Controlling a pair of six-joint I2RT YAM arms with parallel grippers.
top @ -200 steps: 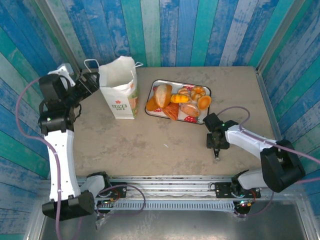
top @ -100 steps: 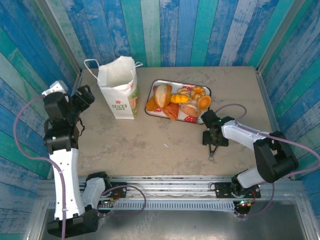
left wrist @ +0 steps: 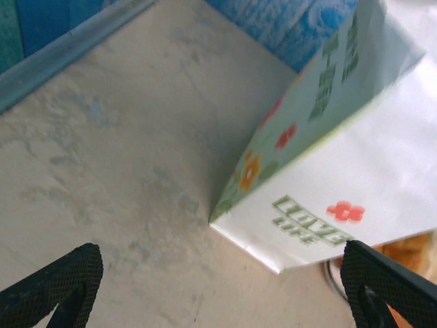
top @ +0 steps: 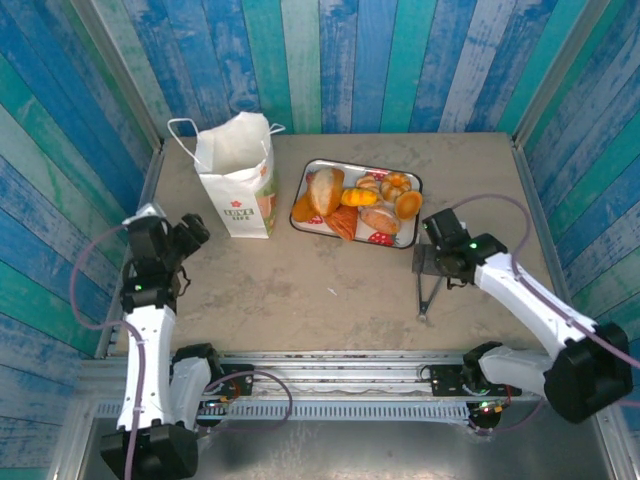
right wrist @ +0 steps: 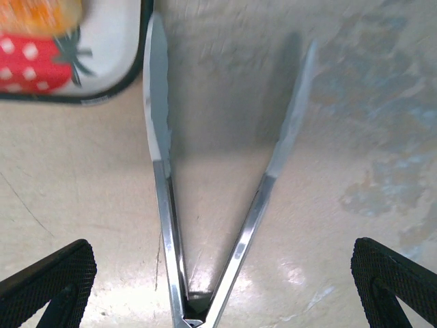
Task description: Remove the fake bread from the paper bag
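Bread (top: 326, 190) on tray (top: 314, 168); right claw (right wrist: 220, 273) splayed above tongs (top: 424, 292).

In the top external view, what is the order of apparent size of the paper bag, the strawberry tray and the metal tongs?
1. paper bag and tray: about alike; the bag stands up toward the camera, so unranked.
2. tongs: smallest.

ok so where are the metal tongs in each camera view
top external: the tongs lie on the table, right of centre, just in front of the tray's near right corner.
right wrist: tongs mid-frame, spread in a V, hinge at the bottom edge.
shared landmark: the strawberry tray, its corner beside one tong tip.
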